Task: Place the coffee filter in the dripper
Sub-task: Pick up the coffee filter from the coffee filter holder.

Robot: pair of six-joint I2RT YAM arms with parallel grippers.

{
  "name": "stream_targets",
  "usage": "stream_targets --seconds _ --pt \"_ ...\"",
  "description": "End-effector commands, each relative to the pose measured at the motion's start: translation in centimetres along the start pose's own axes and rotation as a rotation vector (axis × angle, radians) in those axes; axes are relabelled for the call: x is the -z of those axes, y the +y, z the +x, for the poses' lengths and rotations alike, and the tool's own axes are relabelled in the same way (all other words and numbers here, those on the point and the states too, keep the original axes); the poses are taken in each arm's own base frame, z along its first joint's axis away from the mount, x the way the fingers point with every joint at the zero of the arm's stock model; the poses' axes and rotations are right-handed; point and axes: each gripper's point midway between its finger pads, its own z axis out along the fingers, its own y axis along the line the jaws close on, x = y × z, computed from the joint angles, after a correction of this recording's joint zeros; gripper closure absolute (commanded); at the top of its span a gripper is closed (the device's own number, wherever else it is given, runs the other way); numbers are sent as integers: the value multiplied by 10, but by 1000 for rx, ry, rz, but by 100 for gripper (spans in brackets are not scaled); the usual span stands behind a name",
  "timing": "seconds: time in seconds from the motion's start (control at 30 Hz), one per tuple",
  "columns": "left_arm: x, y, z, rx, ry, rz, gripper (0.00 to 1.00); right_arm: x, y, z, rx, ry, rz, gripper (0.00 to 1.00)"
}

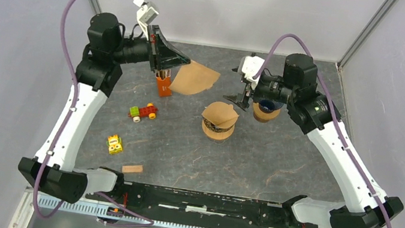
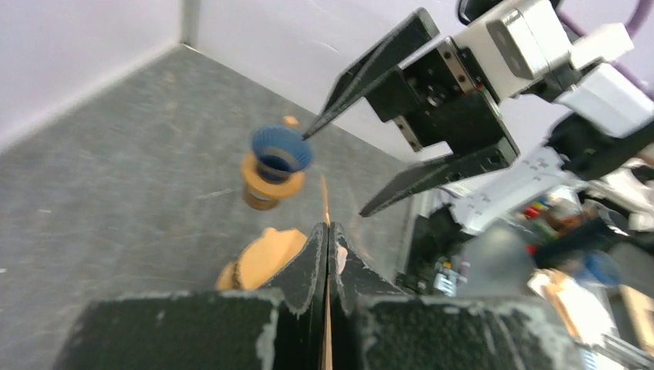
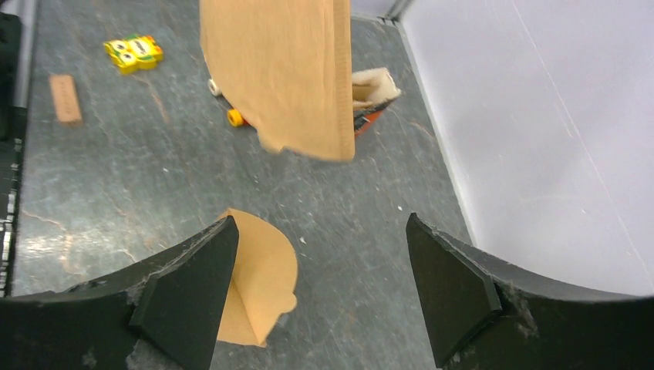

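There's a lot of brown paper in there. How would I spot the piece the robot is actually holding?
Start at the black left gripper near the back wall. The coffee filter juts from its shut tips, a flat tan fan held in the air. The other filter lies draped over a brown holder on the table.

top: overhead, far | wrists: close, facing each other | shared: held filter (image 1: pixel 194 78)

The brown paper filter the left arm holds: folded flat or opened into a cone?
Folded flat. The filter shows as one thin sheet pinched in the shut left gripper.
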Motion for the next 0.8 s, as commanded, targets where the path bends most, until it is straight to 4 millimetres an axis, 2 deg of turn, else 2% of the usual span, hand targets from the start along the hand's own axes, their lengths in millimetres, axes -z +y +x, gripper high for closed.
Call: stream_targets --seconds 0.0,0.13,0.27,0.43,0.53,0.63,0.73,0.77 --pt "-1 -38 4 79 -1 231 98 -1 19 -21 -33 -110 -101 13" --pt "-3 -50 17 88 16 318 98 -5 34 -26 -88 -157 -188 13" --pt "-5 -57 26 91 36 354 98 -11 46 -19 -134 -173 -246 14" --pt "-9 -60 36 104 48 366 98 -17 56 -16 -198 -198 -306 26" --pt "-14 -56 42 112 53 349 98 -17 62 -21 -237 -231 -352 41" --pt "-19 -41 55 107 87 250 98 -18 65 -24 -266 -253 -367 66" --pt "-26 -22 71 15 145 79 98 -19 63 -22 -276 -245 -348 96" --pt "-27 -19 73 10 148 50 98 -20 61 -20 -277 -238 -333 100"
